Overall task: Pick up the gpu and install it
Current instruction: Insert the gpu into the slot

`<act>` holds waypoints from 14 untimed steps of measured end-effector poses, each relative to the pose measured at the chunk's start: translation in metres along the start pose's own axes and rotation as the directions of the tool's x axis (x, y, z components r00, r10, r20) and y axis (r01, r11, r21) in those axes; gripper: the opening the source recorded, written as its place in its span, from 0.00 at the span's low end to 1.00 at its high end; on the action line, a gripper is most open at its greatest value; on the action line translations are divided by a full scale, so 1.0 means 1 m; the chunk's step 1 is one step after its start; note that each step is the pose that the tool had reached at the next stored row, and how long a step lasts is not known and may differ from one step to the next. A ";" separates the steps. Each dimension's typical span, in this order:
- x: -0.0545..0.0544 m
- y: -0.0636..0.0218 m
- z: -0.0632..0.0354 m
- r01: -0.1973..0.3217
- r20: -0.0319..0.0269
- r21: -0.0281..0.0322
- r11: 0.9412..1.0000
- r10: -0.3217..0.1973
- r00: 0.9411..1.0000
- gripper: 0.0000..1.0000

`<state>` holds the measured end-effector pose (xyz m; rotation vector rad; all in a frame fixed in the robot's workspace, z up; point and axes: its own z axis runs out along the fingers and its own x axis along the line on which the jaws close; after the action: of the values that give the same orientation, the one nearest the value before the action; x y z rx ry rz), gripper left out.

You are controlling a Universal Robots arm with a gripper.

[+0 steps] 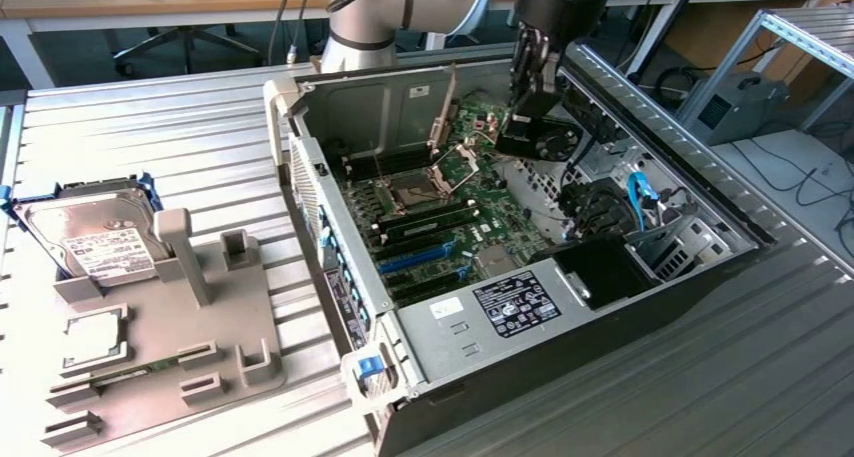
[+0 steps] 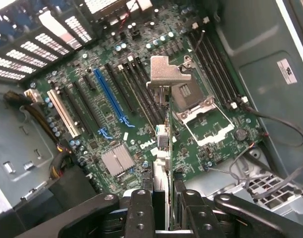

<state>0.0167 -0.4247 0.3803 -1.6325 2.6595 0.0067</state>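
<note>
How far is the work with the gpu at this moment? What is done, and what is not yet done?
Done: the gpu is picked up. In hand: the gripper is shut on it, holding it edge-on above the motherboard inside the open computer case. Left: the card is not yet seated in any slot; the blue slot is bare.

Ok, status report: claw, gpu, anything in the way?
Claw shut on gpu. Held above the motherboard inside the open case, not yet seated. Nothing seen between it and the slots.
</note>
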 end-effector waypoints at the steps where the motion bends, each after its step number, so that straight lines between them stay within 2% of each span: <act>1: 0.000 0.0000 0.0000 0.010 0.000 0.000 1.000 -0.010 1.000 0.27; 8: 0.000 0.0000 0.0001 0.091 0.001 -0.002 0.996 -0.091 0.996 0.27; 12: 0.000 0.0000 0.0002 0.135 0.001 -0.003 0.991 -0.135 0.991 0.27; 14: 0.000 0.0000 0.0002 0.167 0.002 -0.003 0.986 -0.167 0.986 0.27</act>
<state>0.0167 -0.4247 0.3802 -1.8505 2.5132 0.0094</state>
